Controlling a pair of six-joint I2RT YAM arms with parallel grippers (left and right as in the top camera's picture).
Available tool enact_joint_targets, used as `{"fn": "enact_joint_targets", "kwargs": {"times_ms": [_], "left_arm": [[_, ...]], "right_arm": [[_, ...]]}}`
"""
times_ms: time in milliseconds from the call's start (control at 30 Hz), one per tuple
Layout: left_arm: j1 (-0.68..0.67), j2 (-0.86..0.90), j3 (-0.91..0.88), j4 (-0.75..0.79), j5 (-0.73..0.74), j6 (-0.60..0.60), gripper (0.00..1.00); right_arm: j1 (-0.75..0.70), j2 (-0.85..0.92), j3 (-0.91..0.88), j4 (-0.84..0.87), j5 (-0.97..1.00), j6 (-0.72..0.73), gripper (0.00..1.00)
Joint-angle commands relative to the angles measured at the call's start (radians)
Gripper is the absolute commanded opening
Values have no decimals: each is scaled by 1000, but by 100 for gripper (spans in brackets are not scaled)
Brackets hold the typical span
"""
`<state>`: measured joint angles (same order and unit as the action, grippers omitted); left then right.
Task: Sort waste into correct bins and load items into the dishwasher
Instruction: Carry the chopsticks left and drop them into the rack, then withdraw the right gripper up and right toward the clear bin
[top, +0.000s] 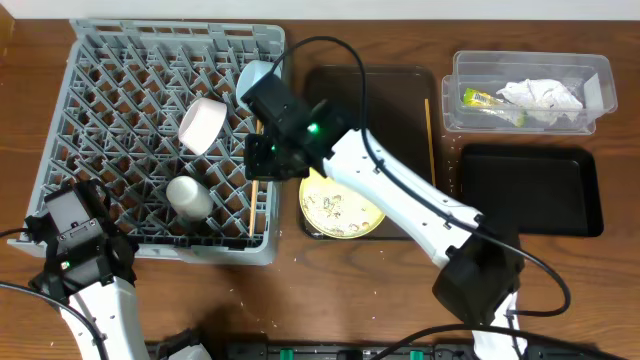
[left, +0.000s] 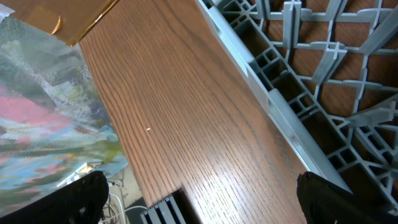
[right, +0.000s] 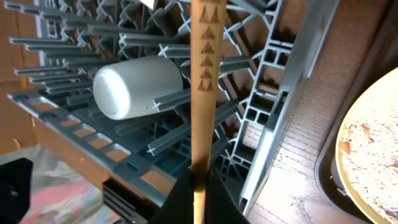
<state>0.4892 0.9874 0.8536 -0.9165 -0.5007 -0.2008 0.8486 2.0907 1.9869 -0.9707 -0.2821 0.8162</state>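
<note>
Seemingly past the halfway mark, the clearing-up stands like this. The grey dish rack (top: 150, 30) on the left of the bench (top: 330, 290) already holds a pink-white bowl (top: 205, 122), a blue bowl (top: 258, 78) at its right edge and a cream cup (top: 190, 195) lying on its side.

The right pincer (right: 199, 196) is pressed together on one wooden chopstick (right: 202, 93), holding it over the rack's right-hand rim, close to the cup. A second chopstick (top: 428, 125) lies along the right edge of the brown tray (top: 410, 90). The yellow plate (top: 340, 210) sits on that tray, not yet in the rack, with pale crumbs (top: 352, 213) on it.

At the far right, the clear tub (top: 600, 75) contains the white napkin (top: 545, 95) and the yellow-green wrapper (top: 488, 100). The black tray (top: 530, 190) just beside it is bare.

The left pincer (left: 199, 202) is spread wide, holding nothing, over the bench just outside the rack's near-left corner.

By my judgement, what is left to do is both chopsticks, the crumbs, then the plate.
</note>
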Motion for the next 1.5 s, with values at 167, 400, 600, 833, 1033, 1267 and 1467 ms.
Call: {"fn": "enact_joint_targets", "kwargs": {"times_ms": [167, 400, 600, 833, 1033, 1267, 1467], "left_arm": [[5, -2, 16, -3, -9, 13, 98], [5, -2, 16, -3, -9, 13, 98], [5, -2, 16, -3, -9, 13, 98], [5, -2, 16, -3, -9, 13, 98], [5, -2, 16, -3, -9, 13, 98], [5, -2, 16, -3, -9, 13, 98], [5, -2, 16, -3, -9, 13, 98]], "right_arm": [[4, 51, 13, -11, 45, 13, 10], [4, 54, 13, -10, 32, -60, 44], [-13, 37, 21, -15, -11, -100, 41], [-128, -42, 82, -65, -10, -186, 44], [-274, -121, 93, -124, 31, -257, 86], [-447, -140, 93, -223, 100, -257, 99], [-565, -140, 93, -297, 245, -257, 99]]}}
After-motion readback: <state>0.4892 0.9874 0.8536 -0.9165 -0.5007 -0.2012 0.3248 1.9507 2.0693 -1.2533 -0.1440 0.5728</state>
